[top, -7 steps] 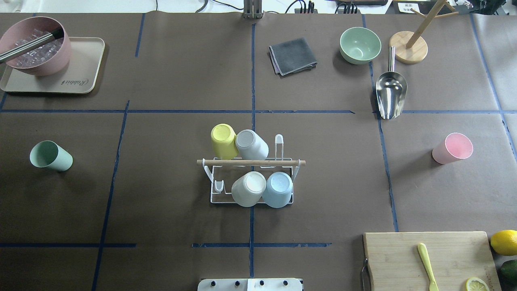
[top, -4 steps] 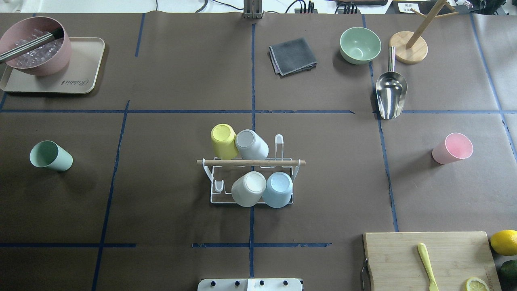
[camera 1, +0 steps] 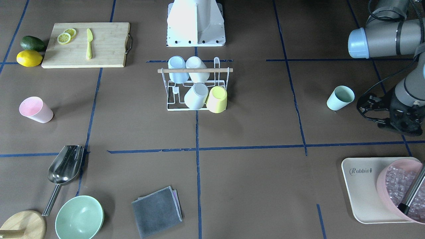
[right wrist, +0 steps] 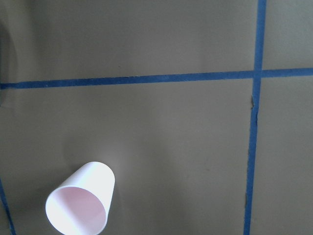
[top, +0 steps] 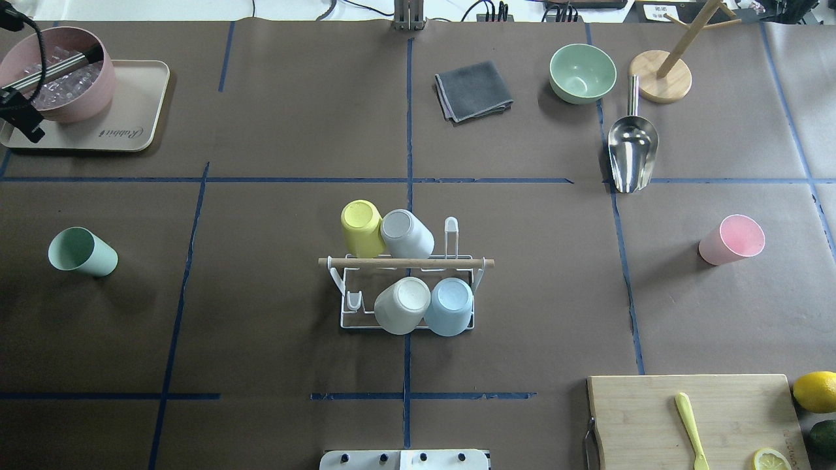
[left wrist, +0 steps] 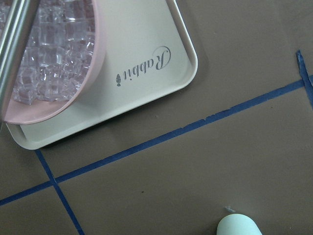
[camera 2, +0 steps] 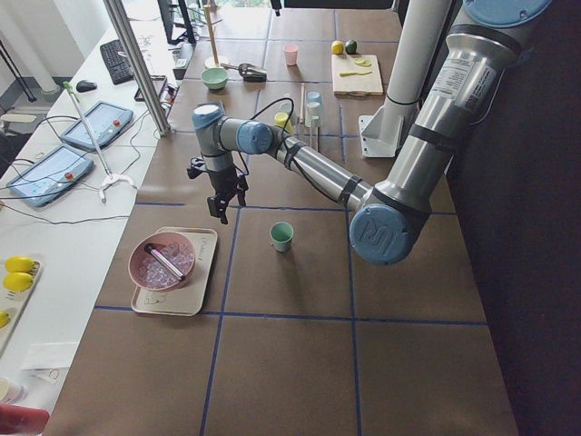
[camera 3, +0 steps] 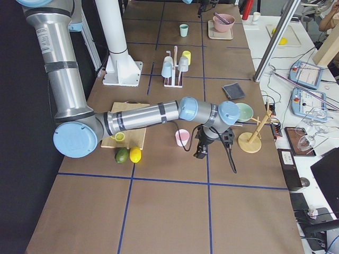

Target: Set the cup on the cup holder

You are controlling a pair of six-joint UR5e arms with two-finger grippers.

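Since the earlier overhead frame, the left gripper [camera 1: 372,109] has entered at upper left, jaws spread and empty. Advise descending squarely over the green cup [top: 82,251] before closing; right gripper [camera 3: 200,152] jaws are open.

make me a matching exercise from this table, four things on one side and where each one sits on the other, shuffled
Things:
1. yellow cup
2. green cup
3. yellow knife
4. pink bowl of ice

Places:
a. on the wooden cutting board
b. upside down on the cup holder
c. on the beige tray
d. alone on the table, upright, near the left tool

Pairs: 1-b, 2-d, 3-a, 4-c
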